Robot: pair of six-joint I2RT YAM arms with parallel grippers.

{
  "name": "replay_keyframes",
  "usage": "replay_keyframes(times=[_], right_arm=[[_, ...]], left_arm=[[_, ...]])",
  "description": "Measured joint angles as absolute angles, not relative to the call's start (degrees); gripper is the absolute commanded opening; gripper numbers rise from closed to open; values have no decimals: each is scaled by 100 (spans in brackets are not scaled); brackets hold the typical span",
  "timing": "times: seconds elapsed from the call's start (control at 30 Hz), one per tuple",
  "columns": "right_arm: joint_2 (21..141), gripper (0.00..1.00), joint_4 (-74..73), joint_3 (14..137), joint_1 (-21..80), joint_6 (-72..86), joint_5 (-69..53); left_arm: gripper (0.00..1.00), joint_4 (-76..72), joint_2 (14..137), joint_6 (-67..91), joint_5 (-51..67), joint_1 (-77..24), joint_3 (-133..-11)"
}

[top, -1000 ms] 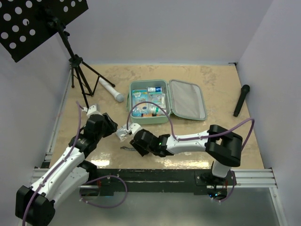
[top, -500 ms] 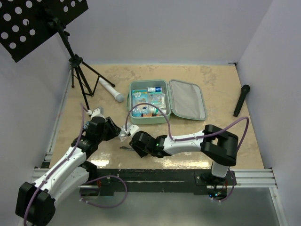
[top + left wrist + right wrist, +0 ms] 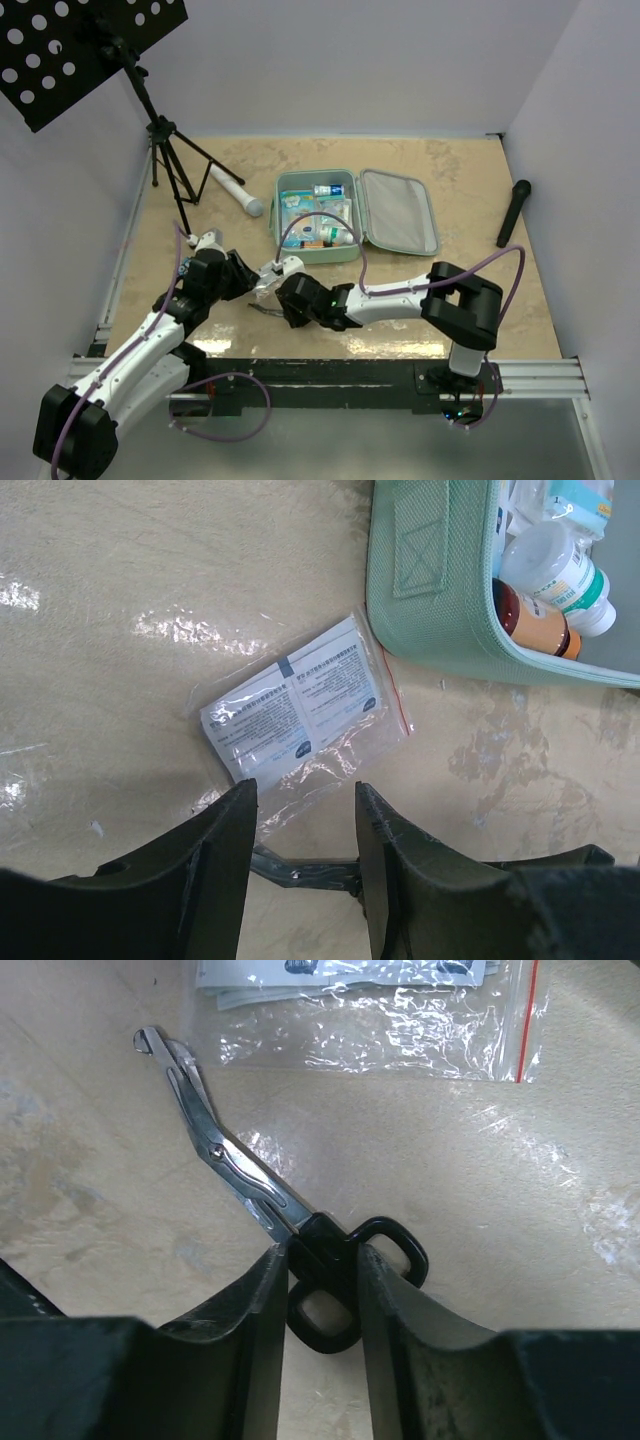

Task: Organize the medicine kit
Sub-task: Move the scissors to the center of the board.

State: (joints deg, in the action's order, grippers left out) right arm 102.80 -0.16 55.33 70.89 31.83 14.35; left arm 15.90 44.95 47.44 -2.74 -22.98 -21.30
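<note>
While dealing with the loose items lying beside the case, bracketing the black handle of the scissors (image 3: 240, 1175) with the right gripper (image 3: 322, 1265), one finger on each side. Not being able to tell whether pressing on that handle or standing just clear of it. Seeing the steel blades pointing toward 11 o'clock in the right wrist view, at the clear zip bag (image 3: 370, 1000) of white sachets lying at 12 o'clock.

Hovering the left gripper (image 3: 300, 815) just short of that same bag, fingers spread apart and clamping nothing. Facing the bag at 12 o'clock and a green corner of the case at 1 o'clock.

Finding the medicine kit (image 3: 398, 212) unzipped on the table (image 3: 150, 580), between 12 and 2 o'clock from both grippers in the overhead view. Noting its lid folded out toward 3 o'clock and its tray holding bottles (image 3: 560, 570) and small boxes.

Judging the step in hand as picking up the scissors, with the bag not yet packed either.

Needing next:
- a firm squeeze on the handle;
- a straight lift clear of the bag;
- a carry toward 12 o'clock;
- a gentle lowering into a free gap among the bottles.

Watching for the flat steel pivoting in a handle-only grip, and for crowding between two grippers working so near each other.
</note>
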Motion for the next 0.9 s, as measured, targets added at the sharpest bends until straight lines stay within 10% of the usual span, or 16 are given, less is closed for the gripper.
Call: replay_keyframes(times=[0.33, 0.53, 0.9], right_arm=[[10154, 21, 220, 5310, 7043, 3551, 1367], [9953, 41, -320, 5295, 7067, 3474, 1389], [9780, 43, -1004, 5354, 7087, 2982, 1444]], left_arm=[[48, 1586, 4462, 4744, -272, -2298, -2130], [48, 1546, 4462, 4742, -272, -2298, -2130], [45, 1712, 4362, 4744, -283, -2298, -2130]])
